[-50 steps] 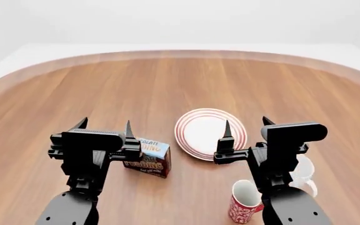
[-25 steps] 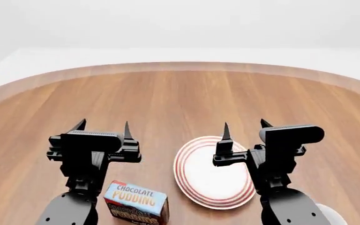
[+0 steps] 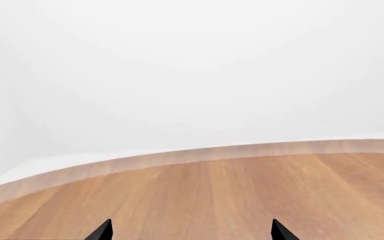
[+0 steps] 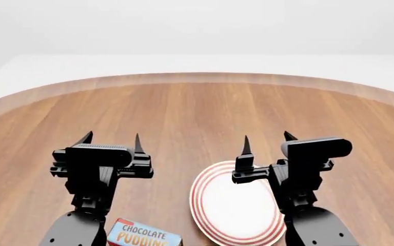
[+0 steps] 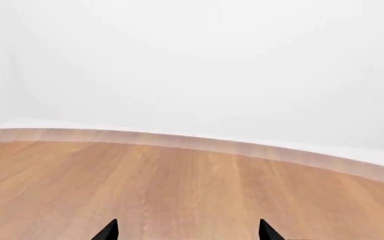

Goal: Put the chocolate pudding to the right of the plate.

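One pudding (image 4: 144,234) lies at the lower edge of the head view, left of the plate (image 4: 237,206) and apart from it. I see both grippers, left (image 4: 111,139) and right (image 4: 266,138), spread wide and empty above the table (image 4: 197,110). I should lower the left one squarely over the box before closing.

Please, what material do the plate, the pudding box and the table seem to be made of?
The plate looks like glazed white ceramic, though its smooth finish leaves this open. The chocolate pudding looks like printed cardboard, with lettering on its flat top. The table looks like matte wood, showing long grain lines.
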`<state>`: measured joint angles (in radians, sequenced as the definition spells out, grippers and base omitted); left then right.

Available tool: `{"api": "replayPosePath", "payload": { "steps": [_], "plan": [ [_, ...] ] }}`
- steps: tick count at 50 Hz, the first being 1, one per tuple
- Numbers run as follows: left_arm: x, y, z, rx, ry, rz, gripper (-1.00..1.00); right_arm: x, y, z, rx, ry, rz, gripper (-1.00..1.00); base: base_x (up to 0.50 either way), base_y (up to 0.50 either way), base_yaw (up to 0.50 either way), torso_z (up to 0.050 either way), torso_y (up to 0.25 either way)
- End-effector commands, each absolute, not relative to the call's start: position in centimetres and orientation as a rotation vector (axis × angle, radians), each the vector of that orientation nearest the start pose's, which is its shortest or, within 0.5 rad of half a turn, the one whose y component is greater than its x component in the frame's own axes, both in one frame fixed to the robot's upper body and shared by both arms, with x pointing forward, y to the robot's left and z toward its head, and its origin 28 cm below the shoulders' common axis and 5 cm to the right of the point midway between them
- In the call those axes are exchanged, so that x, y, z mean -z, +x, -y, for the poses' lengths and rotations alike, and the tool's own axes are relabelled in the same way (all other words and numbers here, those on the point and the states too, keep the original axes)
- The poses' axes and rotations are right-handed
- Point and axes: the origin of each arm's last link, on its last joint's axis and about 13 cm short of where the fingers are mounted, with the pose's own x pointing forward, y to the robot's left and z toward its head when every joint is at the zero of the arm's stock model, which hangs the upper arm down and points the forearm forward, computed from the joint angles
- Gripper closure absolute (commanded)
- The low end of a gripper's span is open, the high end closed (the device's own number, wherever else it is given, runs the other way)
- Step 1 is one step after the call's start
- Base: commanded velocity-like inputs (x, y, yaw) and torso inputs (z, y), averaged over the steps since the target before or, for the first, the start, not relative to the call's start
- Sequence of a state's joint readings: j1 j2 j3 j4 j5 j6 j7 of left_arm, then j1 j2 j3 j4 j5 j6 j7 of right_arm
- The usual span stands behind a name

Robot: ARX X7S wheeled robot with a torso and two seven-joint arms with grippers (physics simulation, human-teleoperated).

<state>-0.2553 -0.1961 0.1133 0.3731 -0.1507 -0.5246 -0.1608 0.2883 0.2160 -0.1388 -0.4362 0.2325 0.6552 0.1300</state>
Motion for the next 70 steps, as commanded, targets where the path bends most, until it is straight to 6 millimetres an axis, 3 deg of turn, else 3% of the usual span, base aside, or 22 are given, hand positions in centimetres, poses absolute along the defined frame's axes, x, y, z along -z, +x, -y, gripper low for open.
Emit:
{"api": "replayPosePath", "payload": {
  "steps": [1, 5, 7, 13, 31, 45, 50, 56, 70],
  "plan": [
    [-11.3, 25.0, -21.9, -0.01, 0.083, 0.084, -1.0, -13.5, 24.2, 10.5, -0.076, -0.118, -0.013, -1.0, 0.0, 0.0, 0.0, 0.0, 0.0],
    [-11.3, 25.0, -21.9, -0.01, 0.083, 0.084, -1.0, -13.5, 24.2, 10.5, -0.076, -0.118, -0.013, -1.0, 0.0, 0.0, 0.0, 0.0, 0.0],
    [-11.2, 25.0, -21.9, -0.01, 0.084, 0.083, -1.0, -14.6, 23.2, 10.9, -0.089, -0.177, -0.086, -1.0, 0.0, 0.0, 0.0, 0.0, 0.0],
    [-11.3, 25.0, -21.9, -0.012, 0.085, 0.085, -1.0, -15.9, 22.2, 11.2, -0.153, -0.269, -0.09, -1.0, 0.0, 0.0, 0.0, 0.0, 0.0],
    [-11.3, 25.1, -22.1, -0.018, 0.089, 0.086, -1.0, -17.8, 20.6, 12.3, -0.338, -0.296, -0.254, -1.0, 0.0, 0.0, 0.0, 0.0, 0.0],
    [-11.4, 25.1, -22.1, -0.017, 0.092, 0.085, -1.0, -19.3, 20.4, 14.1, -0.445, -0.205, -0.42, -1.0, 0.0, 0.0, 0.0, 0.0, 0.0],
    [-11.4, 25.1, -22.0, -0.017, 0.091, 0.084, -1.0, -19.8, 20.2, 14.6, -0.544, -0.247, -0.441, -1.0, 0.0, 0.0, 0.0, 0.0, 0.0],
    [-11.3, 25.2, -22.1, -0.02, 0.093, 0.082, -1.0, -20.6, 21.0, 15.3, -0.589, -0.221, -0.485, -1.0, 0.0, 0.0, 0.0, 0.0, 0.0],
    [-11.2, 25.2, -22.0, -0.018, 0.094, 0.078, -1.0, -21.0, 21.3, 14.8, -0.688, -0.261, -0.461, -1.0, 0.0, 0.0, 0.0, 0.0, 0.0]
  ]
}}
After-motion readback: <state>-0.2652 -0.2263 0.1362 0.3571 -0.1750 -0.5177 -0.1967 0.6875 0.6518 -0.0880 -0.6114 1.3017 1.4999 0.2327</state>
